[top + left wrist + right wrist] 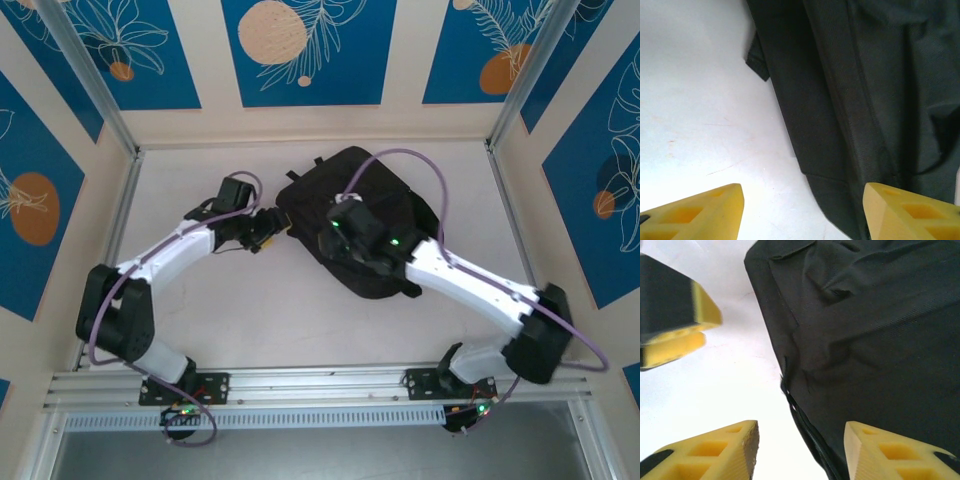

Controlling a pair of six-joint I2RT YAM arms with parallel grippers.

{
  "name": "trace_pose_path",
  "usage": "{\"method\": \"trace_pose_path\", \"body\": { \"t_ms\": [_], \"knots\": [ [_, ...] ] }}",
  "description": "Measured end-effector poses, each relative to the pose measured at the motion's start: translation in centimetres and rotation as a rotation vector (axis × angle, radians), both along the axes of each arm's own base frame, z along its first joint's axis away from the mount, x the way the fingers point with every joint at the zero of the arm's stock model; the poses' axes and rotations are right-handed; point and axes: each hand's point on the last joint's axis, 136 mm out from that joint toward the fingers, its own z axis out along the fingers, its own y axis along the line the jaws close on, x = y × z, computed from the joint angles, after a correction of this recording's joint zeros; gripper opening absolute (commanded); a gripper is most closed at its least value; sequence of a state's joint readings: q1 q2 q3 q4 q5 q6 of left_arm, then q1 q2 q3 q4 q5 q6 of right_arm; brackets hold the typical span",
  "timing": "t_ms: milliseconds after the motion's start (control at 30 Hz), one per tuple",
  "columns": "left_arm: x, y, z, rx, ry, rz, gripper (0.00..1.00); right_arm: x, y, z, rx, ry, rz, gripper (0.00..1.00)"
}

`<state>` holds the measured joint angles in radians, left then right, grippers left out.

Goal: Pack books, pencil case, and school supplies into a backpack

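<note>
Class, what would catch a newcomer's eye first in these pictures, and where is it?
The large black backpack lies mid-table, by far the biggest thing. Both arms converge at its edge on the left arm's side, the left gripper and right gripper open, yellow fingers straddling the fabric's border with the white table.

No readable text, labels, brands, numbers or signs in any view, backpack [390,195] fabric plain black, wall panels [300,50] printed with leaf and disc motifs, no lettering on them.
</note>
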<state>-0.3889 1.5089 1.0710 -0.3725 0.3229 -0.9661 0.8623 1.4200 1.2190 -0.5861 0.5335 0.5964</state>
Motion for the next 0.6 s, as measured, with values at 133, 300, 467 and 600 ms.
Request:
{"method": "trace_pose_path", "body": {
  "t_ms": [133,300,467,600],
  "knots": [
    [0.1,2.8,0.8,-0.012,-0.02,0.096,0.64,1.9,1.7,-1.9,-0.077,0.043,-0.04,0.47],
    [-0.2,4.4,-0.5,-0.011,0.016,0.151,0.64,2.9,2.4,-4.5,-0.157,0.107,-0.077,0.47],
    [-0.2,4.3,-0.8,-0.022,0.027,0.151,0.64,2.8,2.2,-6.4,-0.217,0.15,-0.095,0.36],
    [0.0,3.9,-1.5,-0.044,0.056,0.15,0.64,2.9,1.9,-7.3,-0.259,0.163,-0.106,0.2]
  ]
}}
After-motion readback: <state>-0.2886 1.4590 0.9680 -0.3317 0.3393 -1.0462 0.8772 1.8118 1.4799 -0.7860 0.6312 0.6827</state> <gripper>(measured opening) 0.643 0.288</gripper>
